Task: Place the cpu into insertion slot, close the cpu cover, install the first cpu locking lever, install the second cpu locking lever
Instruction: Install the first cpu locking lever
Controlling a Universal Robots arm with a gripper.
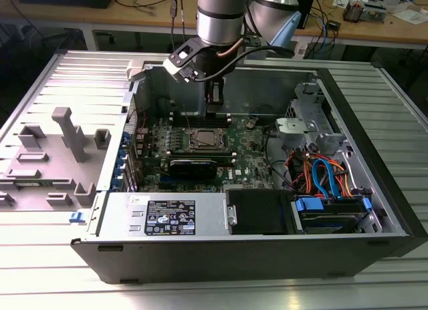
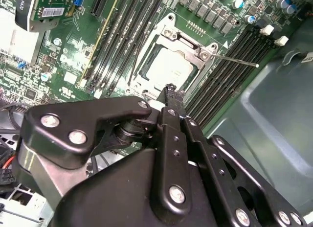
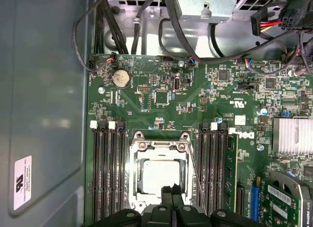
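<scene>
Second wrist view: hand (image 2: pixel 171 90) is hovering, pinched narrow and empty, beside the cpu cover (image 2: pixel 188 48).
Technique: pressing the locking lever (image 2: pixel 234 60) squarely is looking key.

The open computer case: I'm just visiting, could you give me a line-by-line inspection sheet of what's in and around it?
Surface: ribbed metal table carrying the open computer case.
Job's things: cpu lies framed by the cpu cover on the green board; a thin lever rod juts out sideways.
Clutter: grey plastic fixtures at the exterior view's left.
Grippers: gripper shut, its tips at the cover's edge, holding nothing seen.
Cables: orange and blue bundle inside the case.
Surroundings: wooden benches with wires behind.
</scene>
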